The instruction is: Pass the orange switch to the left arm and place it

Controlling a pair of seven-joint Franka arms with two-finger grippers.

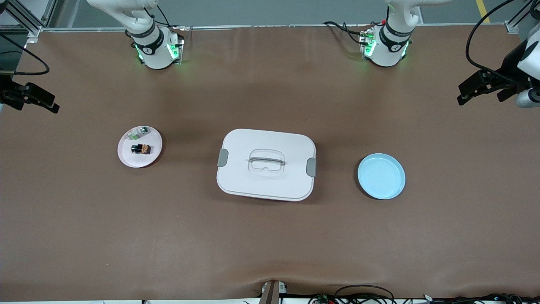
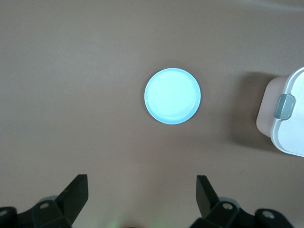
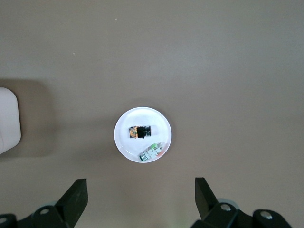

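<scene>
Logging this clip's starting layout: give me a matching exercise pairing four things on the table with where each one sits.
Things:
1. orange switch
2. box
3. blue plate
4. clear-and-green part

Places:
A. alone toward the left arm's end of the table
B. on the pink plate, nearer the front camera than its neighbour
C. mid-table, between the two plates
D. on the pink plate, at the rim toward the robots' bases

Pairs: 1-B, 2-C, 3-A, 4-D
</scene>
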